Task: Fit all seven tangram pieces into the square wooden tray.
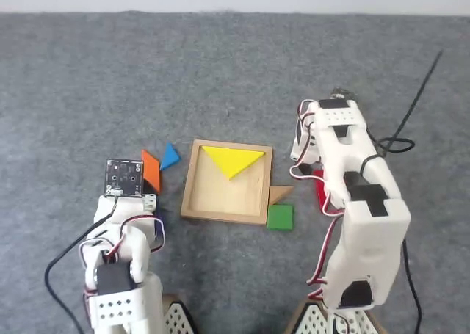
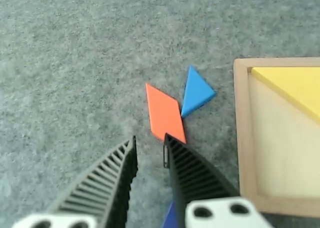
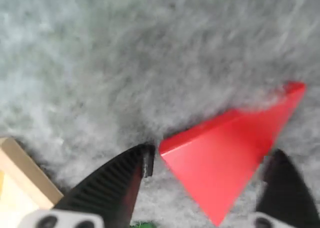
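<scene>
Right gripper [image 3: 211, 160]: hanging low over the grey carpet [image 1: 220, 70], jaws spread wide and released, straddling the red triangle [image 3: 227, 153]. One jaw tip is sitting just beside a corner of that piece; the other is standing off its far edge. Not clamping anything. In the high view, my right arm [image 1: 352, 194] is covering most of the red triangle, a sliver of it peeking out right of centre.

Left gripper [image 2: 150, 140]: also released, jaws standing a little apart with nothing between them. One jaw tip is meeting the near corner of the orange parallelogram [image 2: 166, 112]; I cannot tell whether it is touching or only hovering above. A scrap of blue is showing beneath that jaw; I cannot tell what it is.

Tray [image 1: 223, 216]: lying flat at centre frame in the high view. The yellow triangle [image 1: 232, 160] is sitting inside, long edge running along the upper wall, point aiming down.

Loose pieces, high view:
- Orange parallelogram and blue triangle [image 1: 170, 156] are lying left of the tray, touching each other, blue one uppermost.
- Tan triangle [image 1: 280, 194] is resting against the tray's right wall near the lower corner.
- Green square [image 1: 280, 216] is lying just below it, beside that same corner.
</scene>
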